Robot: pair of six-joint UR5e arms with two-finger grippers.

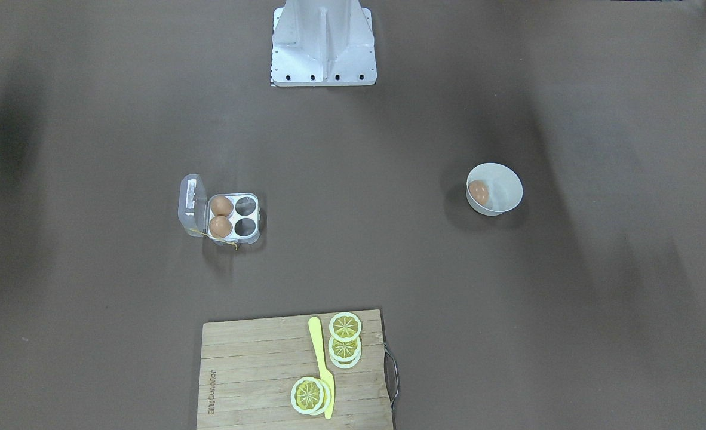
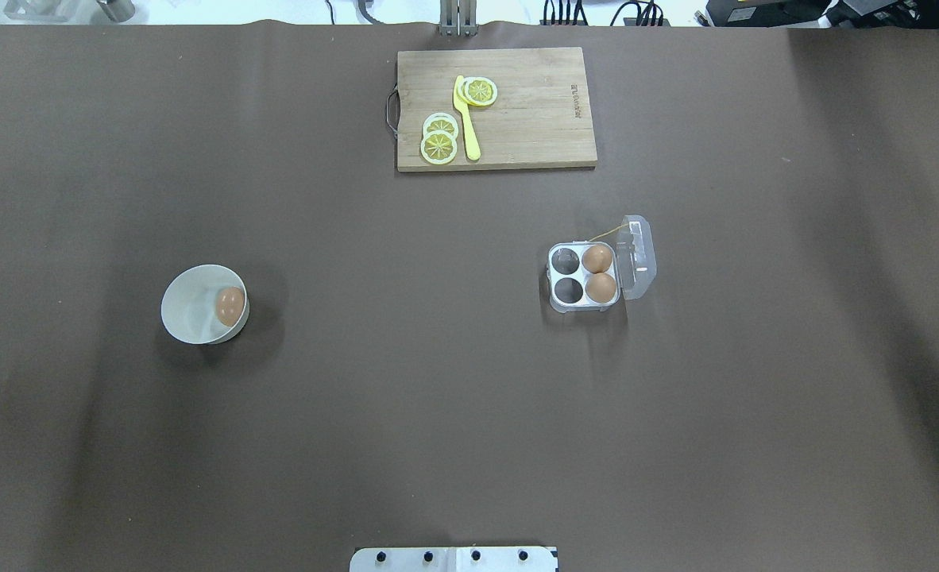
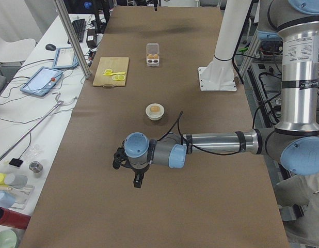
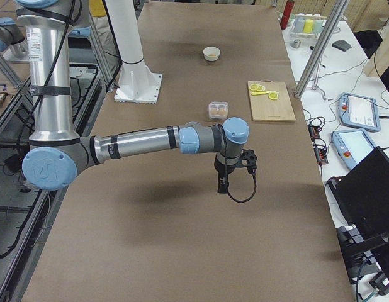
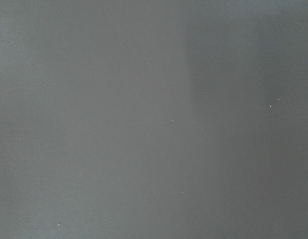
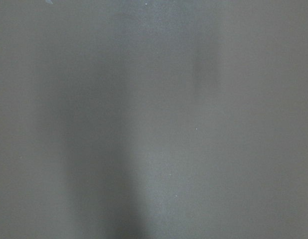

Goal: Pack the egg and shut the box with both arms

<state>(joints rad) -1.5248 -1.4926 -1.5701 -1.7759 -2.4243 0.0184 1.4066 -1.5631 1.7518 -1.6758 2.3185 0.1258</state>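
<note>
Three brown eggs in total. The egg to pack sits alone in the one white bowl, against its wall, on the robot's left half of the table. The box is on the right half with its lid flipped open. It has four cells: two hold the other two eggs, two are empty.

One cutting board carries one yellow knife and overlapping lemon slices I can't count. The left gripper and right gripper hang over bare table, and I can't tell if either is spread or closed.
</note>
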